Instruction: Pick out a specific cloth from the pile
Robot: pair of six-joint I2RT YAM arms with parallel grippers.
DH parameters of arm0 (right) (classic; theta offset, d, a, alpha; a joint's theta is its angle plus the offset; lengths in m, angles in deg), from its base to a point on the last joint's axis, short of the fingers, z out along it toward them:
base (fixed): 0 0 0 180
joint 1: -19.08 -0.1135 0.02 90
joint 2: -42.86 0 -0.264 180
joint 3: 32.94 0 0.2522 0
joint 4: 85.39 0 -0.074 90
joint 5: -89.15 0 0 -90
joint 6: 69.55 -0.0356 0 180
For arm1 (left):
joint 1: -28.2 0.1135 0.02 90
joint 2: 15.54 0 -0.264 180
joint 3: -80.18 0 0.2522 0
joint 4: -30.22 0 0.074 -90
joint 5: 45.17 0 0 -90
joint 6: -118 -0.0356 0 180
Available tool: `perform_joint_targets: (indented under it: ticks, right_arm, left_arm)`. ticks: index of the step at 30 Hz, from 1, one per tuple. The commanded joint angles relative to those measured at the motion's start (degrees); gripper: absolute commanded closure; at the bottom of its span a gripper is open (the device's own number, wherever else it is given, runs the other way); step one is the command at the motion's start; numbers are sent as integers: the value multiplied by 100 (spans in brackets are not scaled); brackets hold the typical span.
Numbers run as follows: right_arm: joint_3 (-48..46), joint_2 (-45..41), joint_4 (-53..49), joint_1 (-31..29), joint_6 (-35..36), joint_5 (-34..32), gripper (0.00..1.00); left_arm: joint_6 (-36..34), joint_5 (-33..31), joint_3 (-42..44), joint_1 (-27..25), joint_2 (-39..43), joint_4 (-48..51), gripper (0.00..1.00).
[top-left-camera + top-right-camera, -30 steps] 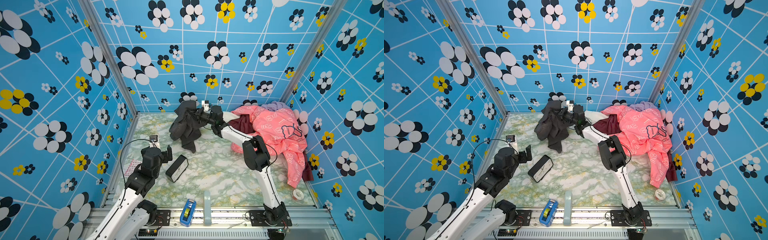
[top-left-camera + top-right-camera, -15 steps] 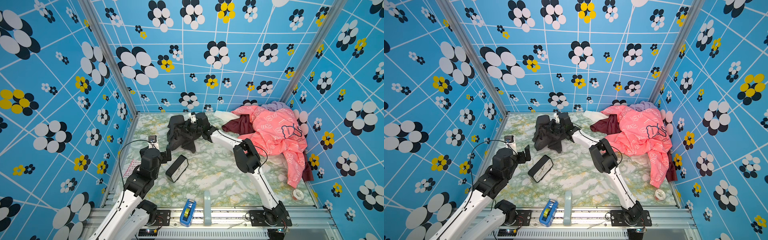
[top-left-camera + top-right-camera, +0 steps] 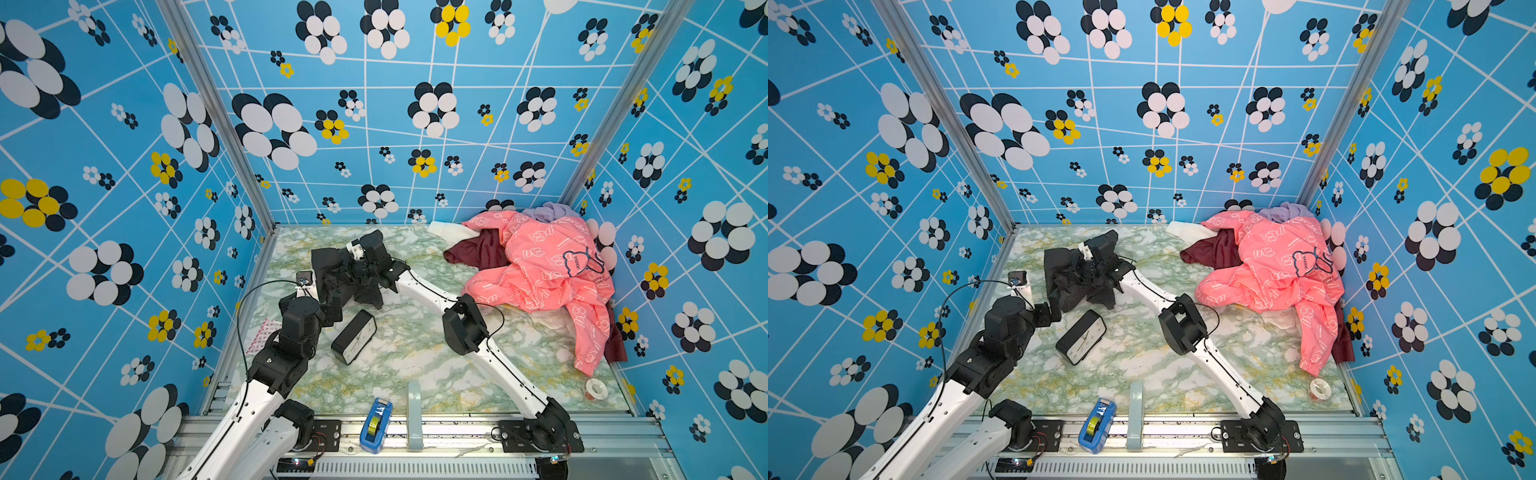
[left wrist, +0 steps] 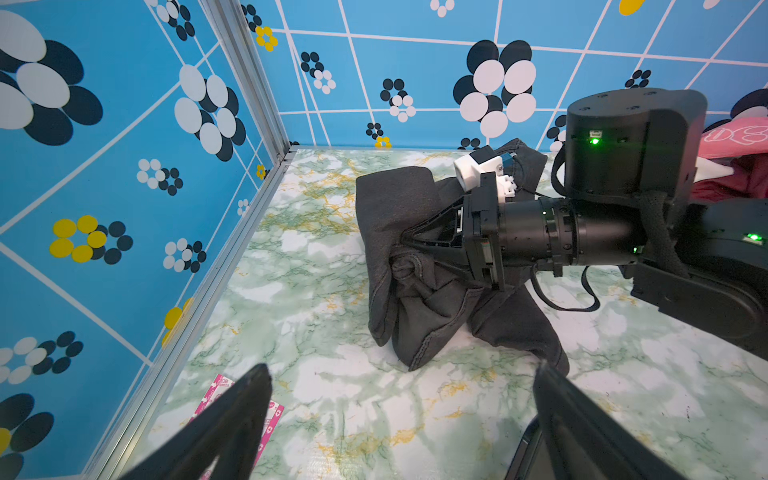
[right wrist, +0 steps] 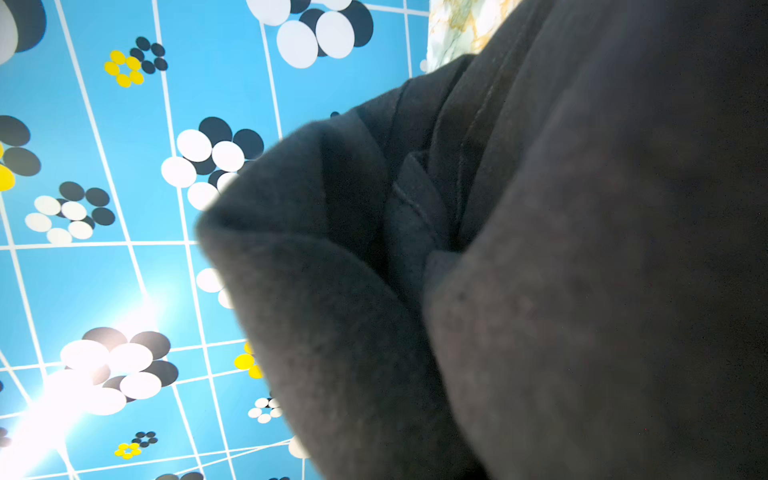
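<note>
The desk [image 3: 415,357] carries 2 separate groups of fabric. The pile [image 3: 540,266] of mixed clothes fills the far right corner. The cloth [image 4: 399,249], plain charcoal, sits well apart from it toward the far left corner, lower ends resting on the desk, so it reads as singled out. My right fingers [image 4: 428,232] are clamped on a bunched fold of it, holding the upper part raised. My left fingers [image 4: 237,415] are spread wide and empty, aimed at the cloth from nearby

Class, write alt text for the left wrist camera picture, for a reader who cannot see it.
The right tool is shut on a bunched charcoal cloth, whose folds hang down to the green-marbled table. The left tool stands open and empty in the foreground. Blue flower-patterned walls enclose the scene.
</note>
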Motion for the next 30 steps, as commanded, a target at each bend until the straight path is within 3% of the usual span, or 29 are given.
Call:
perform_joint_targets:
  ticks: [1, 7, 10, 17, 19, 24, 30]
  right_arm:
    - [473, 379, 301, -119, -469, 221, 100]
    - [595, 532, 1194, -125, -787, 302, 99]
    - [604, 514, 1515, -112, -800, 355, 75]
    - [640, 8, 1172, 34, -317, 594, 33]
    - [601, -155, 1001, 78, -231, 702, 25]
    - [299, -682, 826, 171, -120, 1086, 18]
    - [18, -1495, -387, 302, 860, 1171, 13]
  left_arm:
    - [-79, -74, 77, 4, 76, 42, 1]
    - [-88, -98, 90, 4, 109, 60, 1]
    - [-75, -95, 92, 3, 109, 60, 1]
    - [-57, -65, 67, -2, 134, 67, 1]
    - [-43, -65, 69, -4, 156, 80, 1]
    - [-5, -82, 74, 5, 204, 66, 1]
    - [66, -159, -56, 4, 61, 86, 3]
